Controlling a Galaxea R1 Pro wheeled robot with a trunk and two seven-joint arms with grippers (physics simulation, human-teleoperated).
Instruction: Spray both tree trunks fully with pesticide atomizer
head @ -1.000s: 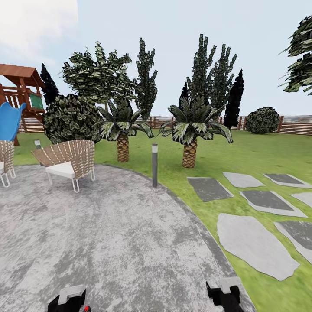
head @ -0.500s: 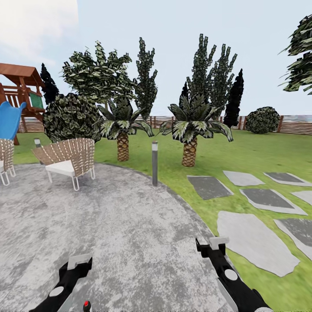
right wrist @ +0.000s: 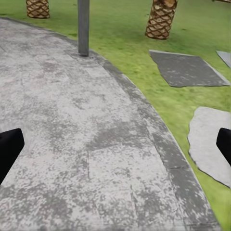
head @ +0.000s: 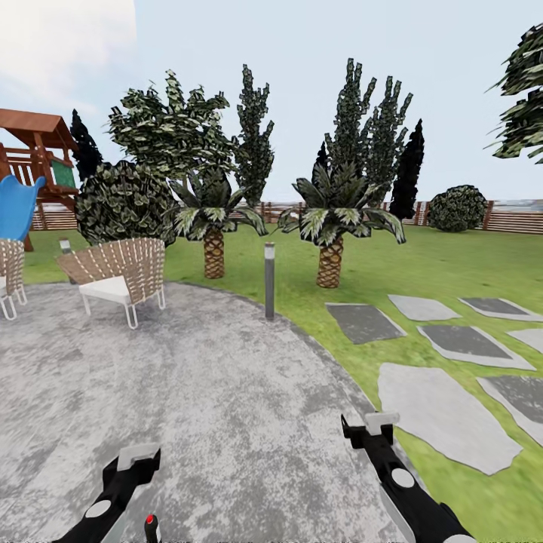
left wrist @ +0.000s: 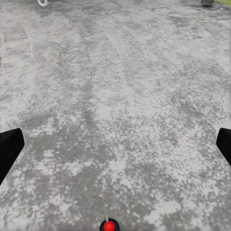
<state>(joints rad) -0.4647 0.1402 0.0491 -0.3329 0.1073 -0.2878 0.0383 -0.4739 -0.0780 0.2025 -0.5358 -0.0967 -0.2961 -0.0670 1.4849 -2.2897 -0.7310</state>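
Both arms have swung up into the head view and now hold steady: left gripper [head: 138,458] and right gripper [head: 369,427] released, grasping nothing, over grey paving [head: 211,392]. Atomizer's red top and two thick palm trunks visible; lawn [head: 452,264] lies ahead.

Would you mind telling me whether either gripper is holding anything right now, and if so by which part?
Nothing is held. The left gripper and right gripper both stand open over the grey paving, with bare ground between their fingers.

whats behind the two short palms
Behind the palms stand tall dark trees and a slatted fence. The fronds cover the tree bases and part of the fence.
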